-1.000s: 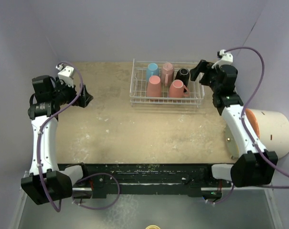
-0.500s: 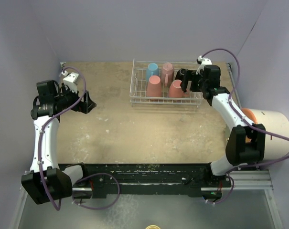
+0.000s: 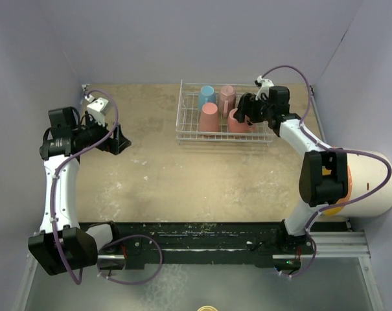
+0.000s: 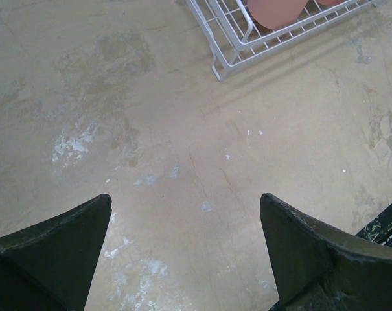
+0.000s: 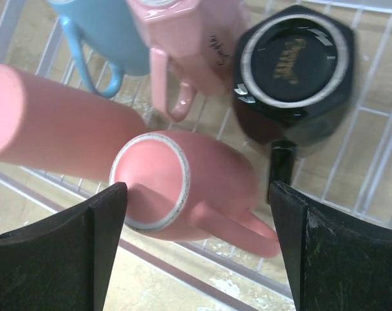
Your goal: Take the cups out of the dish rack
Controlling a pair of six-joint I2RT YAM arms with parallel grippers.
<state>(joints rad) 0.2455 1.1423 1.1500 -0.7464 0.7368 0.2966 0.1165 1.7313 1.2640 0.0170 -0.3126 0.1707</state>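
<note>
Though gold print on the black cup (image 5: 293, 65) seems unreadable, the right end effector (image 5: 197, 191) gapes wide.

Right gripper (image 5: 197, 201), jaws spread wide, over a pink mug (image 5: 215, 172) in a wire rack (image 5: 372, 162); black mug (image 5: 293, 65), blue mug (image 5: 105, 32) and two pink mugs (image 5: 53, 123) nearby.
</note>
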